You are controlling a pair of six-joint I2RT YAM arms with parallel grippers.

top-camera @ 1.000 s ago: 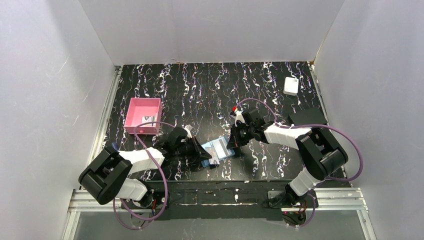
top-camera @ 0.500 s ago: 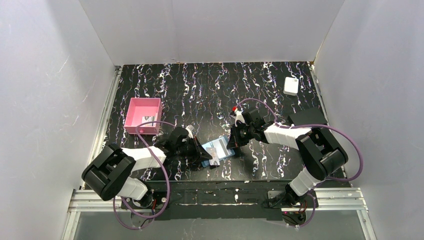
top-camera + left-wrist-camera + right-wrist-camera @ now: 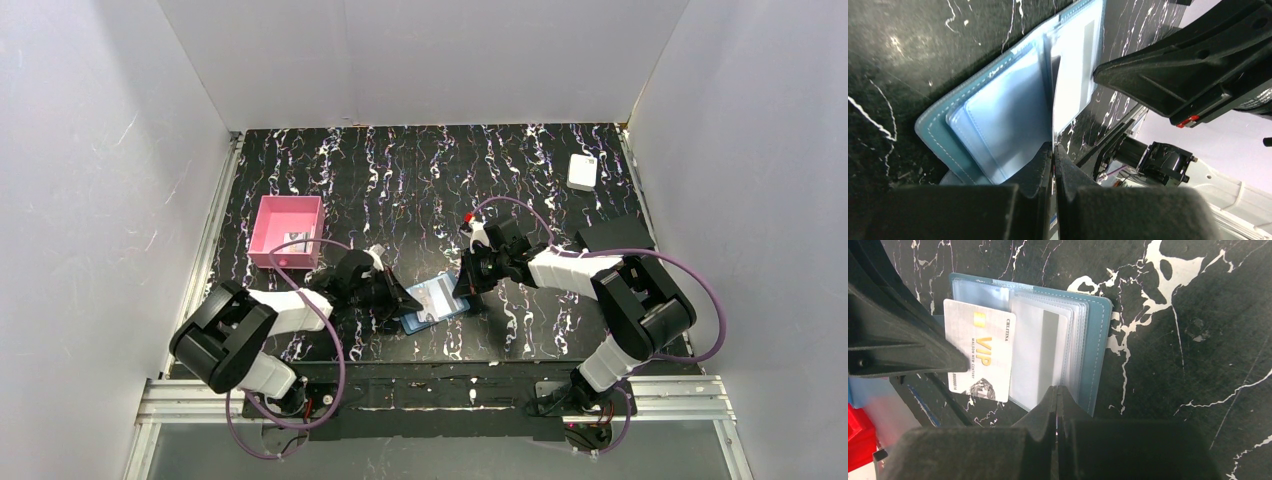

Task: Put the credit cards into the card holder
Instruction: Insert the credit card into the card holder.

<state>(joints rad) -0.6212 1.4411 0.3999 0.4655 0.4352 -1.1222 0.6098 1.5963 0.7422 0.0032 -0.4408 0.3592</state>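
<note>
I see the wallet (image 3: 437,301) open mid-table, striped card (image 3: 1040,355) seemingly sleeved, VIP card (image 3: 980,357) not in yet, left gripper (image 3: 1053,150) at wallet's 9 o'clock clamped on it, right gripper (image 3: 1057,392) at 2 o'clock, jaws together, pinning the wallet.

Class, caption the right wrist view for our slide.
Right gripper pinches the open wallet at its edge; left gripper holds a VIP card over it.

Overhead wide; wrists close, sharing card holder (image 3: 437,301).
</note>
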